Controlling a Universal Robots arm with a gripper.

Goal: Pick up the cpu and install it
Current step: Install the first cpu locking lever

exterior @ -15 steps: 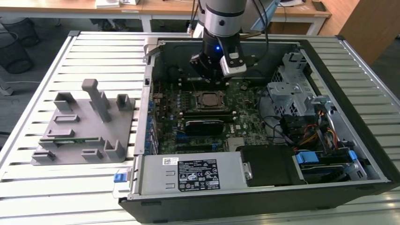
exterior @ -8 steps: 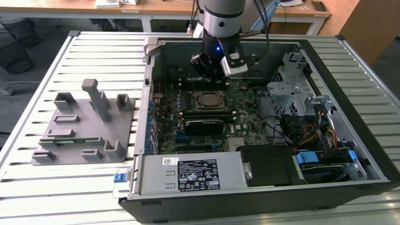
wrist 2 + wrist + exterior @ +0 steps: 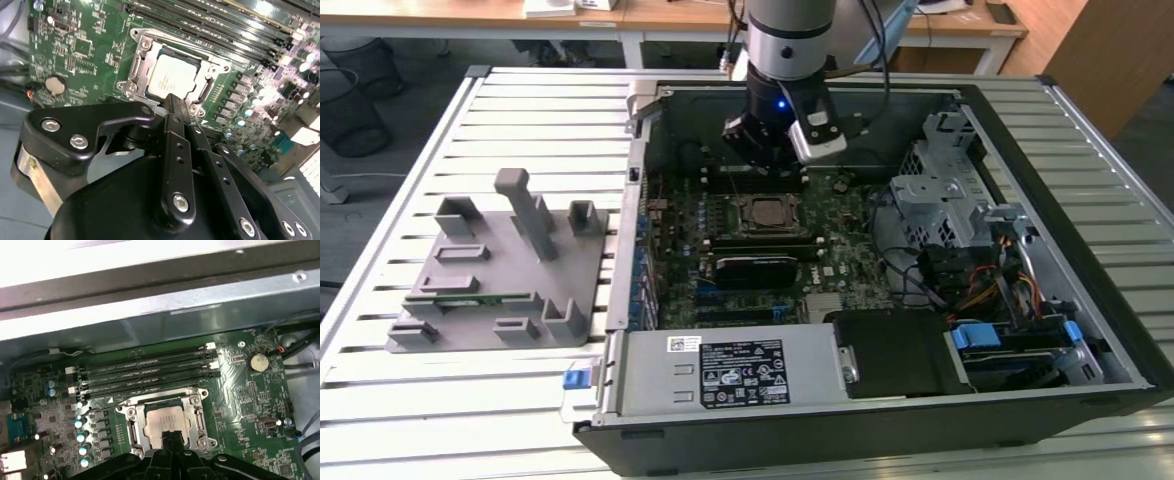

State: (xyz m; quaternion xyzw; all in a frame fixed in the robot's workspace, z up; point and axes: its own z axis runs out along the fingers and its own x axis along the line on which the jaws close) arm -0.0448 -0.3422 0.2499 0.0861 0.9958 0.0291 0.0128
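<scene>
Nearest to the exterior view's camera, along the front edge of the opened computer case (image 3: 1107,330), a grey power supply (image 3: 727,370) is mounted, with a black drive bay (image 3: 894,355) beside it on the exterior view's right. The case has been laid on its side on the slatted table (image 3: 400,380), so that the motherboard (image 3: 680,215) is presented face up to an arm reaching down from above. On the exterior view's left, outside the case, a grey fixture block (image 3: 507,265) with several upright holders is set on the table, well apart from the work.

Further in, near the middle of the motherboard, the cpu (image 3: 171,77) is seen lying flat inside the metal socket frame (image 3: 137,60), its silver top facing up and its edges lined up with the frame. It appears to be already seated, and nothing is seen resting on it. In the first wrist view the cpu (image 3: 165,422) is seen just past the tip of the jaws.

Above the socket's far side, the gripper (image 3: 767,160) is held upright over the board, near the row of long memory slots (image 3: 145,371). In both wrist views the jaws are seen drawn together to a narrow point with nothing between them, just above the cpu's edge and probably not touching it. Beyond the slots, the far wall of the case (image 3: 160,305) closes the scene.
</scene>
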